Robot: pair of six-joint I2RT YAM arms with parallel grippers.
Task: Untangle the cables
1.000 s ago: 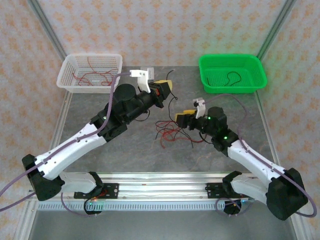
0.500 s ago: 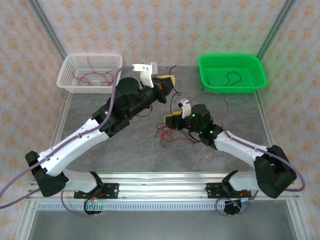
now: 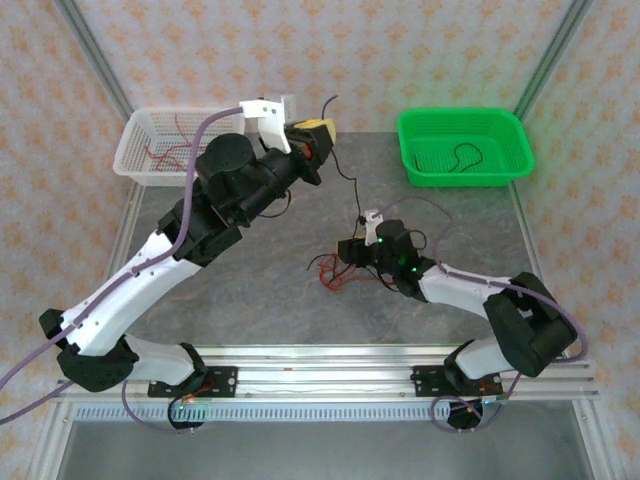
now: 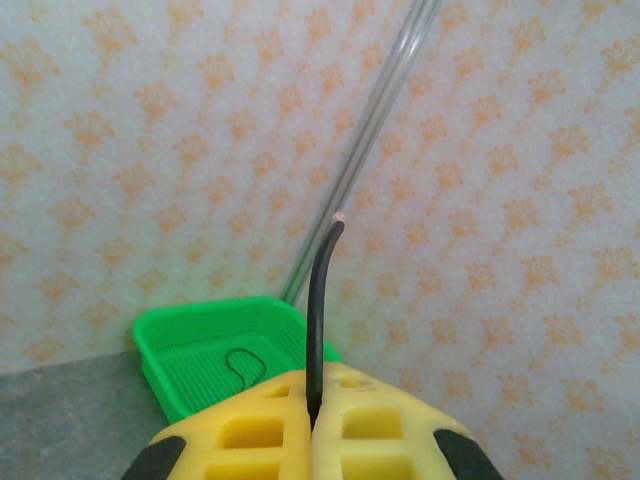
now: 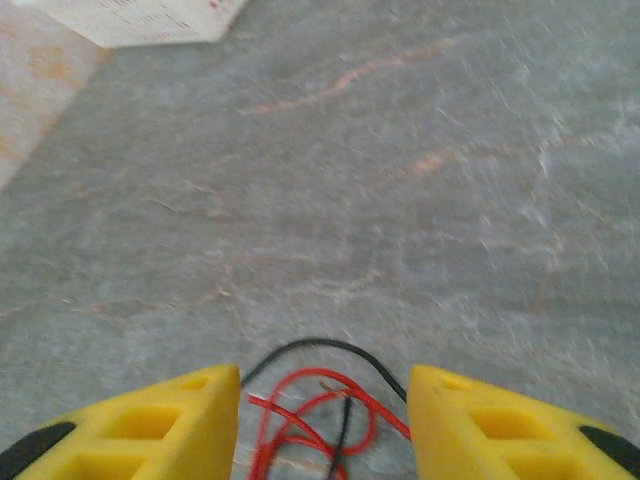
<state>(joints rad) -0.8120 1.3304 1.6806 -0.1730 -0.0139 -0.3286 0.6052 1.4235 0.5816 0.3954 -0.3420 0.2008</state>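
Left tool pinches a black cable; right tool gapes wide over the snarl

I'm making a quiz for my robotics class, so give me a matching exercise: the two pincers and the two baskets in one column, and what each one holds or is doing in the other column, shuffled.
Column one
1. left pincer
2. right pincer
3. white basket
4. green basket

Column two
A. holds red wires
B. open, over the snarl
C. holds a single black wire
D. shut on a black cable, raised

Pairs: 1-D, 2-B, 3-A, 4-C
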